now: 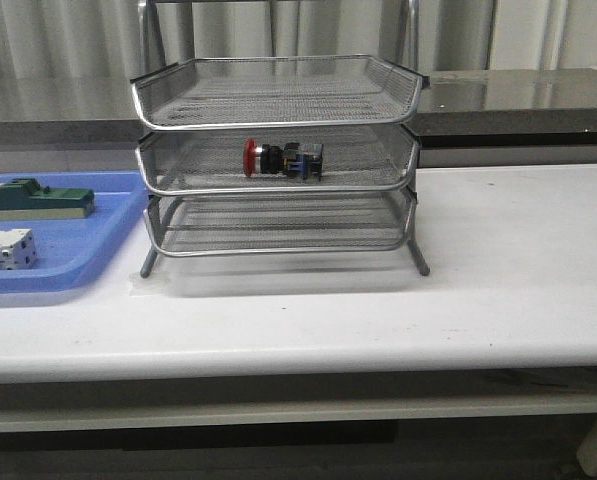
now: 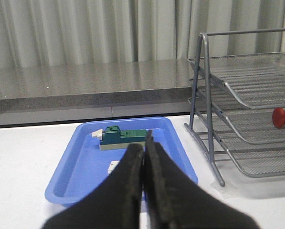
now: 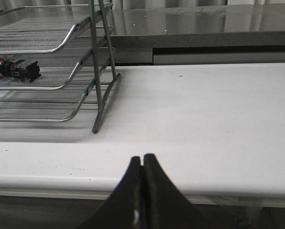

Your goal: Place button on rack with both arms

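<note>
Between the two arms stood the rack point(image 1: 278, 165), and neither end effector was near it. The left end effector point(image 2: 144, 148) had its fingers pressed together with nothing between them, and it hung well short of the near edge of the blue tray point(image 2: 70, 174). The right end effector point(image 3: 142, 162) was pressed together too and empty, short of the front of the bench point(image 3: 204, 109).

From the left one, the button point(image 2: 281, 117) lay away to the right side, past the rack's legs. From the right one, the button point(image 3: 15, 69) lay away to the left. It rested on the middle tier, on its side, its long axis running across the rack, red head toward the left arm. Both arms seemed about equally apart from it. I judged the button already placed, so no further grasp seemed needed.
</note>
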### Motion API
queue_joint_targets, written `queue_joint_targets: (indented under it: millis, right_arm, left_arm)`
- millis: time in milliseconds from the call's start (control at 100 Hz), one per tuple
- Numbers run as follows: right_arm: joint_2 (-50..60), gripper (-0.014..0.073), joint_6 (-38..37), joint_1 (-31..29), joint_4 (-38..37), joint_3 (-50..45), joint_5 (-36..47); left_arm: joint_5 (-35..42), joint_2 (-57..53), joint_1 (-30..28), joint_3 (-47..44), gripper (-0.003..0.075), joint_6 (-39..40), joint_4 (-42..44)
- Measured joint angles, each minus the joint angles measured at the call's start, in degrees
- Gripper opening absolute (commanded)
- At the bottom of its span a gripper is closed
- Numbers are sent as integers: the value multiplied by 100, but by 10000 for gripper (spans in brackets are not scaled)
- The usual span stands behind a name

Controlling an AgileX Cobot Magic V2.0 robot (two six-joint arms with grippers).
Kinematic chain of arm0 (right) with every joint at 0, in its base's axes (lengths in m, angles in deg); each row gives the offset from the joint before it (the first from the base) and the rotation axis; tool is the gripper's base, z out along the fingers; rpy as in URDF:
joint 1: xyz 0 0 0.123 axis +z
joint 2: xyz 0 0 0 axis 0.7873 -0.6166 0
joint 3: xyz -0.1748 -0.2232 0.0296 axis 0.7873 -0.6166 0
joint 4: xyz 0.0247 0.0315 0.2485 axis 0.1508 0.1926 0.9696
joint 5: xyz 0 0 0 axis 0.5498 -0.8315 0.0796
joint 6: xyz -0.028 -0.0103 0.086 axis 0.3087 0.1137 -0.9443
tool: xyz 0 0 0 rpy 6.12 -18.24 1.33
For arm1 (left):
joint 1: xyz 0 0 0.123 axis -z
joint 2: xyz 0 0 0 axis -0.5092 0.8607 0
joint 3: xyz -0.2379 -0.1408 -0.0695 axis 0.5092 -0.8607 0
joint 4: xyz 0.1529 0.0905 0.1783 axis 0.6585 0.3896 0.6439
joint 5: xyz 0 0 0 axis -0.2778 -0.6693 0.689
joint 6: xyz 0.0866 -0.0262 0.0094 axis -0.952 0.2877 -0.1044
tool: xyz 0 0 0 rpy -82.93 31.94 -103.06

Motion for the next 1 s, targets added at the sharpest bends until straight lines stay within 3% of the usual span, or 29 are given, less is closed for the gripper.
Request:
queue_joint_targets:
  millis: [310, 1000]
  right_arm:
    - [0, -67, 0, 0, 0, 0, 0]
    - [0, -67, 0, 0, 0, 0, 0]
  left_arm:
    - [-153, -569, 0, -135, 4, 332, 66]
    - [-257, -572, 0, -135, 4, 438, 66]
